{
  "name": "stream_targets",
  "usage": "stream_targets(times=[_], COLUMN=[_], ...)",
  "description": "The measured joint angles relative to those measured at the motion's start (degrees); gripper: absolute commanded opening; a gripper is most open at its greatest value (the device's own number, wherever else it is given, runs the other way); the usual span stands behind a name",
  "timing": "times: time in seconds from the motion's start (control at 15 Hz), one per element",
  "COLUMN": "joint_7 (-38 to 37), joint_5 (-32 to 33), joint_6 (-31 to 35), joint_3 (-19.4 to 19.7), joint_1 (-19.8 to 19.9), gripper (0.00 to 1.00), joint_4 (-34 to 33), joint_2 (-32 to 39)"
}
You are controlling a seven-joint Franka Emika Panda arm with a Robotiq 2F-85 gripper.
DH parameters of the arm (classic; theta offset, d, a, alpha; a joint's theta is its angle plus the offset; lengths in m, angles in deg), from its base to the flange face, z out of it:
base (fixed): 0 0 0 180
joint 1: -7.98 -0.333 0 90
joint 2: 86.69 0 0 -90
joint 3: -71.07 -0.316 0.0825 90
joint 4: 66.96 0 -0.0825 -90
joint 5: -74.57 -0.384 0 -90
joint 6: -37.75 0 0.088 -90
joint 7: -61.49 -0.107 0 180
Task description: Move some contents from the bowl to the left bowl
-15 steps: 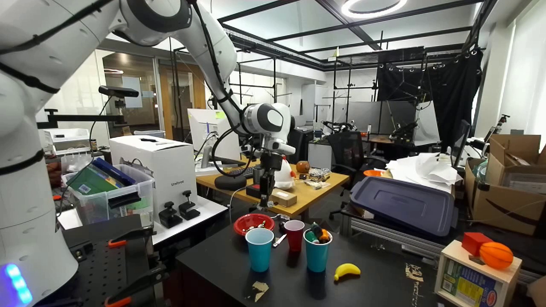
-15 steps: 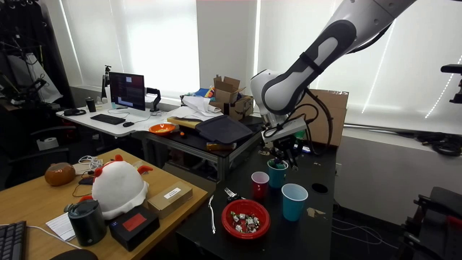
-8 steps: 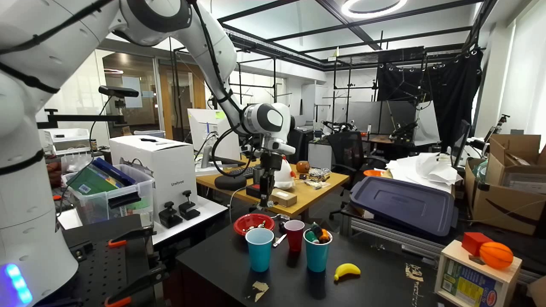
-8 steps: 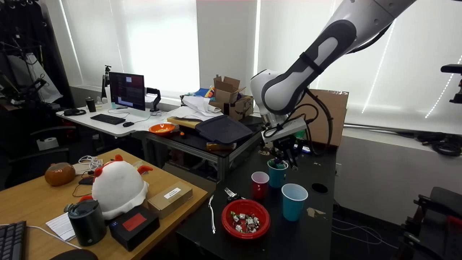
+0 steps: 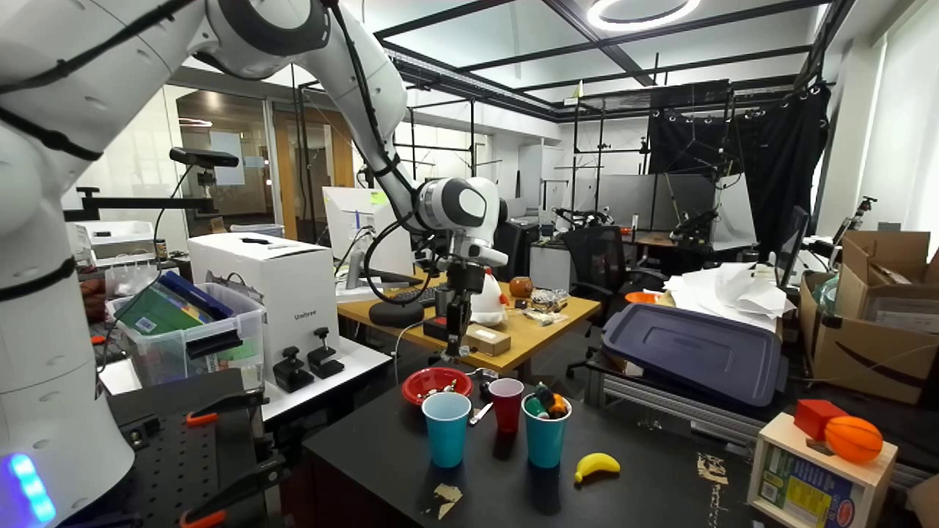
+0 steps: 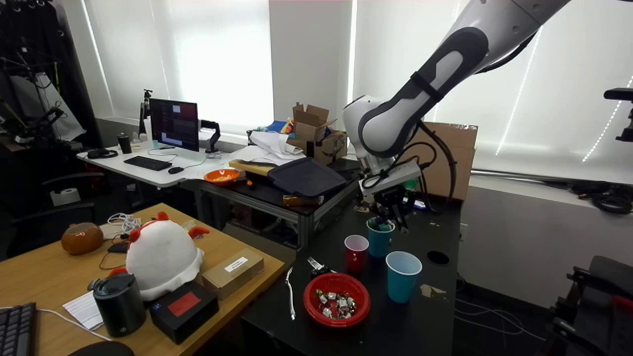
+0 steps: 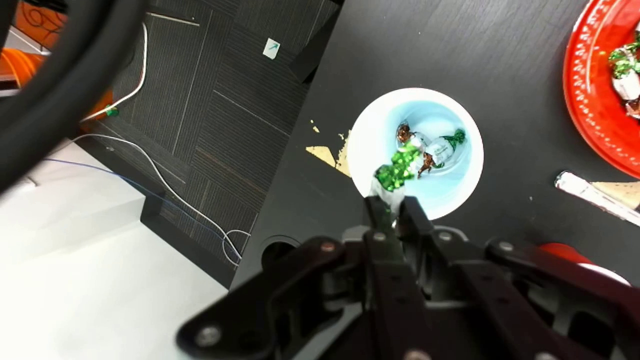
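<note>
I pinch one green-ended candy [image 7: 394,176] in my gripper [image 7: 392,203] above the blue cup [image 7: 365,137], presumably so that letting go drops it among the candies [image 7: 440,150] inside, while more candies [image 7: 626,85] lie in the red bowl [image 7: 582,95] nearby.

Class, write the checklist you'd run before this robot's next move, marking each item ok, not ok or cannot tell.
1. Grip: ok; the gripper is shut on a wrapped candy.
2. Target: ok; the blue cup nearer the red bowl stands upright.
3. Aim: ok, apparently; the wrist view shows the wrapped candy over that cup's opening.
4. Room: ok; only a few candies lie at its bottom.
5. Drop height: cannot tell exactly from these views.
</note>
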Motion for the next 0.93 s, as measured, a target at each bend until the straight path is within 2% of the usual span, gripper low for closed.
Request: stream_targets(times=[0.33, 0.4, 0.53, 0.93], joint_7=[0.1, 0.1, 0.2, 2.4], joint_5=[0.0, 0.0, 0.0, 0.0], joint_6=[-0.2, -0.4, -1.2, -2.8], joint_3=[0.0, 0.0, 0.0, -0.1], joint_1=[0.0, 0.0, 0.0, 0.0], gripper=[0.03, 0.37, 0.45, 0.89], joint_4=[0.1, 0.1, 0.1, 0.1], joint_2=[0.0, 0.0, 0.0, 0.0])
